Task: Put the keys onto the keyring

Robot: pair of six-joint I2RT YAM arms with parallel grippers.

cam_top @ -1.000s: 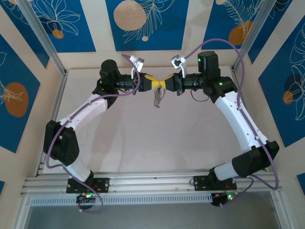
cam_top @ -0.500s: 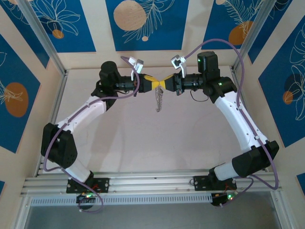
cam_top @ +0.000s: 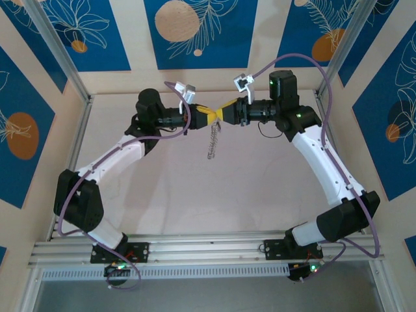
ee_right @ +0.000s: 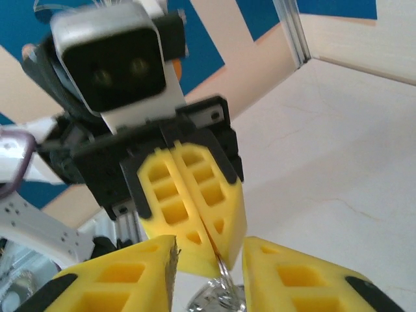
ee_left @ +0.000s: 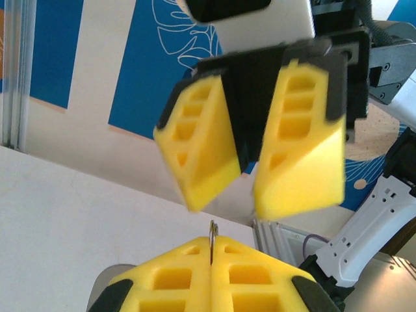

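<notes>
Working this step well is coming down to the left gripper [cam_top: 209, 116], which is clamping the keyring [ee_left: 212, 235] by its upper edge. Its fingers are pressing flat together, and only a sliver of the thin metal loop is peeking out between them. The right gripper [cam_top: 224, 112] is facing it from the far side of the keyring with its fingers standing apart, one on each side of the loop, and I cannot see them touching anything. The keys [cam_top: 212, 142] are hanging in a silvery bunch straight below the keyring, with the table [cam_top: 195, 188] lying beneath them. By my judgement you are letting go with the right fingers and leaving the left to hold. Hold the left clamp firm so the loop is not twisting, back the right fingers straight off the keyring, and keep them clear of the other gripper's yellow pads. If the bunch is swinging, let it settle before you move on. Most of the keyring is lying buried inside the left pads, so its opening is hidden. In the right wrist view the bunch below the keyring is running off the bottom edge and blurring. I am not telling single keys apart, nor whether every one is already threaded.
</notes>
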